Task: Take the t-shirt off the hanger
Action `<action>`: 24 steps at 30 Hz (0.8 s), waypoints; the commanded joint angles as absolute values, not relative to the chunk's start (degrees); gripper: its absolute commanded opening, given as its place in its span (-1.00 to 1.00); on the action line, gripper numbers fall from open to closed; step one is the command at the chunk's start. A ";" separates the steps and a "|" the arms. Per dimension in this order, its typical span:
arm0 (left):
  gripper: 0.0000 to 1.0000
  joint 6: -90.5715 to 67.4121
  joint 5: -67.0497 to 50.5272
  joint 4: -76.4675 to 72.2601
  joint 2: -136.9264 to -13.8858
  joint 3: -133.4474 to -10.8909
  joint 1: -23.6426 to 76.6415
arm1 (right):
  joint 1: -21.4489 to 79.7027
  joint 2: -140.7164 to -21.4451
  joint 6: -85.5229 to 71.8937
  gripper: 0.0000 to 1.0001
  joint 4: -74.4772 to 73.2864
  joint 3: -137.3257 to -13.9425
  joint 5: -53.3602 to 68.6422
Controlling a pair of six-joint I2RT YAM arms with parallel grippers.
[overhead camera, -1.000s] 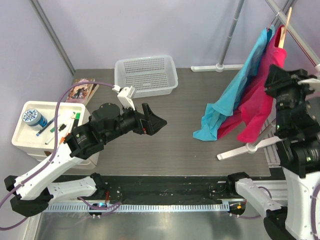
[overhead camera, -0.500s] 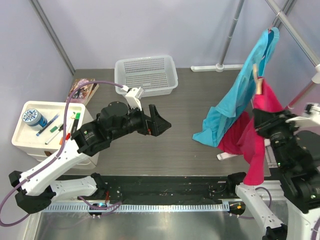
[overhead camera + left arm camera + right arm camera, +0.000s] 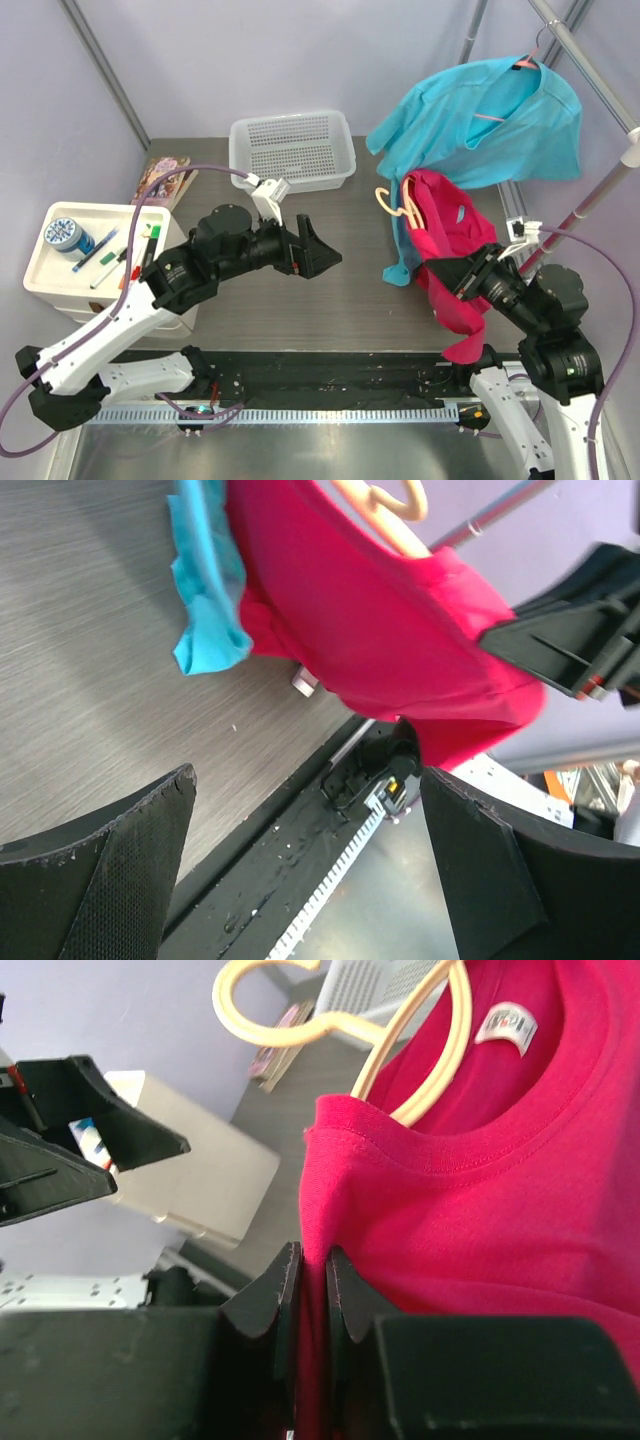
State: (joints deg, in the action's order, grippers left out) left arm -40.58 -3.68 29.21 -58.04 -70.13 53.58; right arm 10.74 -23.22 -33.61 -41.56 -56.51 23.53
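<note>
— What's changed, seen from above?
— The red t-shirt [image 3: 450, 250] has come down off the rail [image 3: 590, 68], hanger [image 3: 404, 213] and all. It hangs over the right side of the table [image 3: 350, 290].
— Left wrist?
— Left jaws spread wide, empty, t-shirt ahead.
— Right wrist?
— Right jaws pinched on a fold below the collar, hanger inside the neck.

right hand [image 3: 472, 279]: clamped on red t-shirt [image 3: 448, 238] | hanger [image 3: 393, 203]: in collar | left hand [image 3: 322, 253]: empty, above table [image 3: 360, 225]

High rear camera looks down; wrist cameras closely share the t-shirt [image 3: 380, 630].
</note>
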 commanded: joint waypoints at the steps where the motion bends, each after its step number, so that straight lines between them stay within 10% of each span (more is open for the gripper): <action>1: 0.83 -38.41 -8.87 23.83 -54.24 -68.65 53.35 | 10.90 -25.39 -40.23 -0.99 -29.55 -55.55 37.08; 13: 0.83 -38.85 -2.20 20.13 -47.38 -68.03 53.26 | 10.90 -34.63 -56.25 -0.99 -16.78 -65.29 41.66; 24: 0.84 -39.29 -2.37 19.25 -46.76 -65.48 53.35 | 10.81 -26.29 -36.31 -0.99 -53.33 -75.15 22.71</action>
